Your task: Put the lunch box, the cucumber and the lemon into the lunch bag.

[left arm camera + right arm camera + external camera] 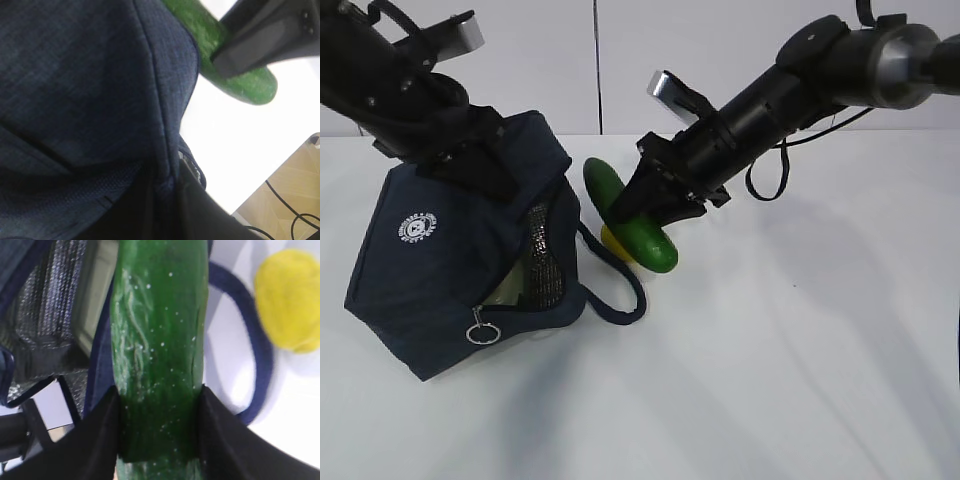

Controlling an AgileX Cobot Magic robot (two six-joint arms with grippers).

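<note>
The navy lunch bag point(440, 270) is tilted up on the table, its silver-lined mouth facing right. Inside the mouth shows the pale green lid of the lunch box point(510, 290) point(95, 295). My left gripper point(485, 160) is shut on the bag's top fabric point(100, 100), lifting it. My right gripper point(640, 205) is shut on the dark green cucumber point(632, 218) point(160, 340) point(225, 60), holding it off the table just right of the bag's mouth. Under the cucumber, on the table, the yellow lemon point(616, 243) point(290, 300) lies beside a bag handle loop point(620, 290).
The white table point(800, 350) spreads to the right and front of the bag. The bag's zipper ring pull point(482, 330) hangs at its lower front. A black cable point(770, 170) droops from my right arm.
</note>
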